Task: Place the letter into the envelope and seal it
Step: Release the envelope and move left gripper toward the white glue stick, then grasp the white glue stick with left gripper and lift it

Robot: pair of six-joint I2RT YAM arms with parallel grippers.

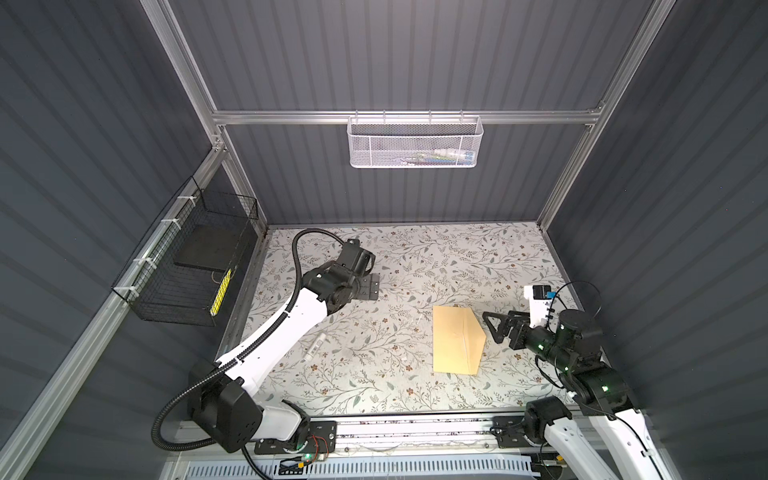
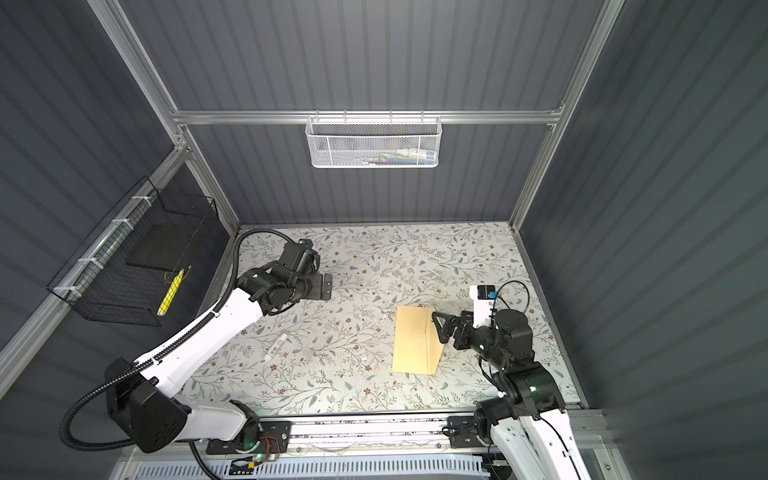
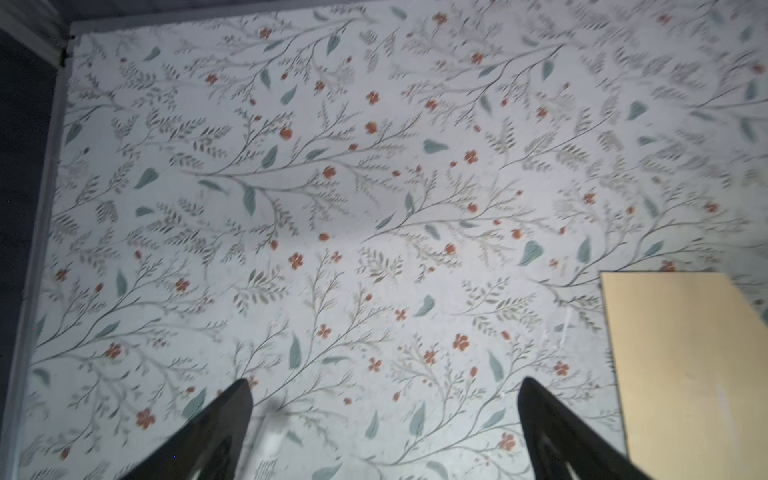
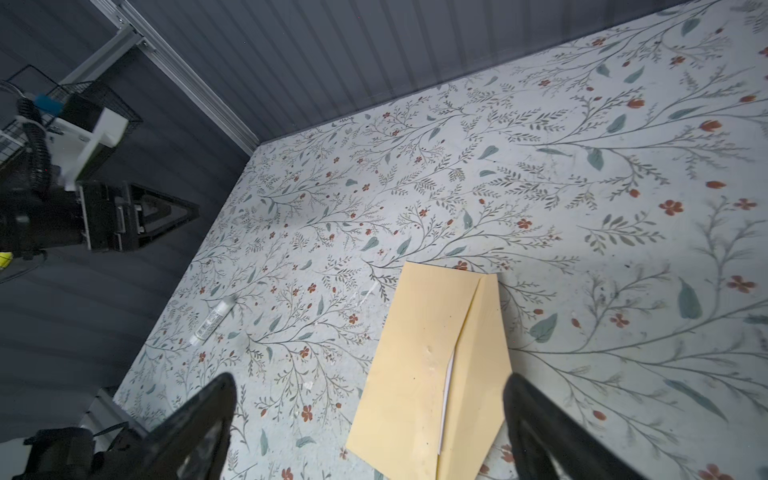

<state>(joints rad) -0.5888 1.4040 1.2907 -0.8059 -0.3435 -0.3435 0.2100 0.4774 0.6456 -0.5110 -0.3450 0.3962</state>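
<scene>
Both of my grippers are spread wide and carrying nothing. My right gripper (image 1: 493, 328) hovers just beside the right edge of the tan paper envelope (image 1: 455, 338), which lies flat on the floral-patterned tabletop (image 1: 374, 257), right of centre in both top views. My left gripper (image 1: 372, 286) is well apart from it, over bare table toward the left wall.

From my right wrist I see the envelope's flap (image 4: 478, 345) lying open, out past the body. The thin white letter (image 4: 446, 386) shows only as a narrow sliver along the envelope's mouth, so the sheet sits inside, nearly all hidden. The flap is not stuck down; that slim gap reads to me as the open mouth. A small white cylindrical stick (image 1: 314, 347) lies on its side well to the left, touching nothing.

How will it handle? Feather-light, thin, floppy paper, I reckon, and likely to skate across this surface at the slightest sideways nudge. Pinching it flat off the table looks awkward. I would rather pin the body from above with one set of fingers and fold the flap over with the other. If I must lift, the fold line on the right looks the stiffest place to nip, gently, so nothing creases.
</scene>
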